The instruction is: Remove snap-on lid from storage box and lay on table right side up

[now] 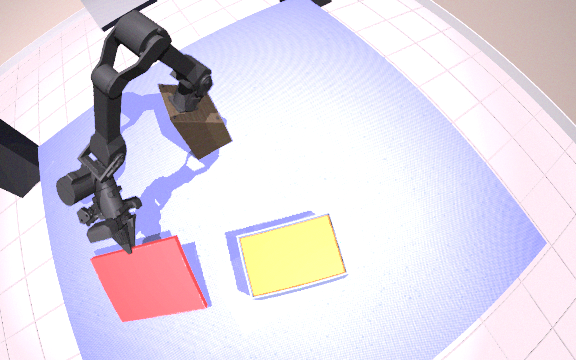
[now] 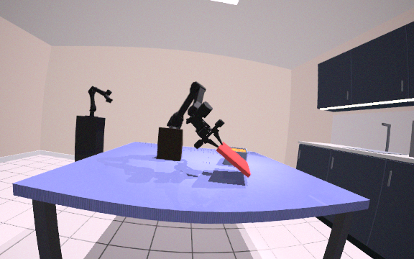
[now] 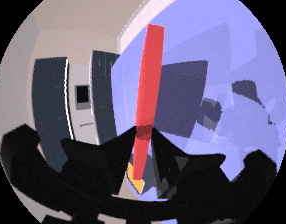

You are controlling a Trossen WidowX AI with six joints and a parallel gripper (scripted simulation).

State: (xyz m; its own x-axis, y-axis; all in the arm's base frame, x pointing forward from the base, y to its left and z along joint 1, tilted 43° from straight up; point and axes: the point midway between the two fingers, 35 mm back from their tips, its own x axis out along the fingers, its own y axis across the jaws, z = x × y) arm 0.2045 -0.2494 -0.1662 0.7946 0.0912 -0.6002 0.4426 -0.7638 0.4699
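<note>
My tool (image 1: pixel 128 248) is clenched on one edge of the red lid (image 1: pixel 150 280), which hangs tilted in the air over the table (image 2: pixel 128 187), low end nearest the surface. The open box (image 1: pixel 292 256) sits well apart, yellow inside showing. Here's the risk: I'm pinching only the rim, so if I let go while it's slanted, it could slide, bounce or flip over.

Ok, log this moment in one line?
hand: shut on red lid edge | lid: tilted, above table | box: open, on table | step: lay lid flat
</note>
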